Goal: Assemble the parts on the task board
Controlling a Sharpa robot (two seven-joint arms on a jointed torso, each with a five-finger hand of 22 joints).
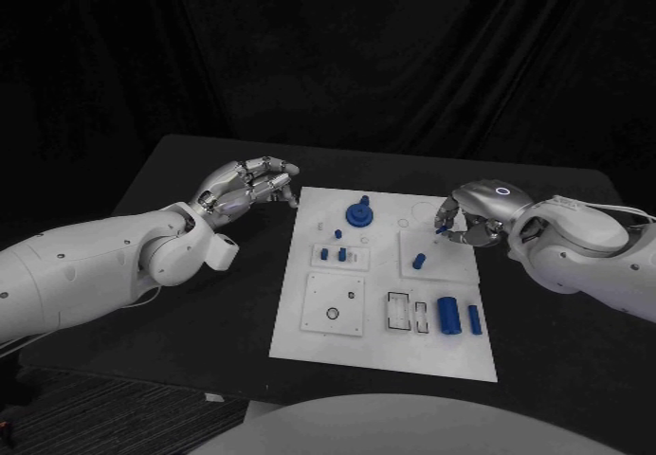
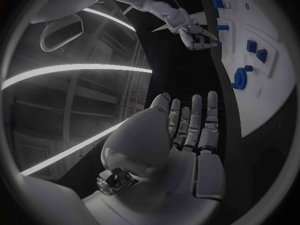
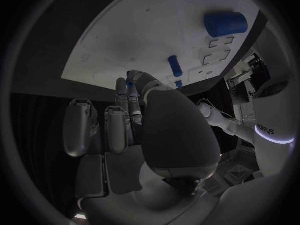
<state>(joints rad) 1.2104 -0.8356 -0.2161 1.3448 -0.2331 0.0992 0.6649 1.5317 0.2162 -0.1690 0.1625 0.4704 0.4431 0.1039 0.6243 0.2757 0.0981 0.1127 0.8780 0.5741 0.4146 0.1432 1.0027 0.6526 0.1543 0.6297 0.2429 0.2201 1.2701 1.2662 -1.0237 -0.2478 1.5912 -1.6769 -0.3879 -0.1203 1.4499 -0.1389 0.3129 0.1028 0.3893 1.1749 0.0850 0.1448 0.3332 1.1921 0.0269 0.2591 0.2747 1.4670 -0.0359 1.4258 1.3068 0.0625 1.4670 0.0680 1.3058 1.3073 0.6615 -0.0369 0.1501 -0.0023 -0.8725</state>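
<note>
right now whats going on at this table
A two-armed robot is assembling blue parts on a white task board. Its right hand pinches a small blue part over the board's far right corner. The left hand hovers by the far left corner, holding nothing. Other blue pieces lie on the board.

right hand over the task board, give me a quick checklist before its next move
1. Right hand has a part: ok, a small blue part shows at its fingertips at the board's right edge.
2. Grip secure: cannot tell, the fingers hide most of the part.
3. Left hand clear of the task board: ok, it is off the board's left edge, fingers apart, holding nothing.
4. Small blue peg below the right hand: ok, standing upright in the plate, apart from the fingers.
5. Blue gear seated on the board: cannot tell.
6. Two blue cylinders at the board's near right: ok, lying untouched.
</note>
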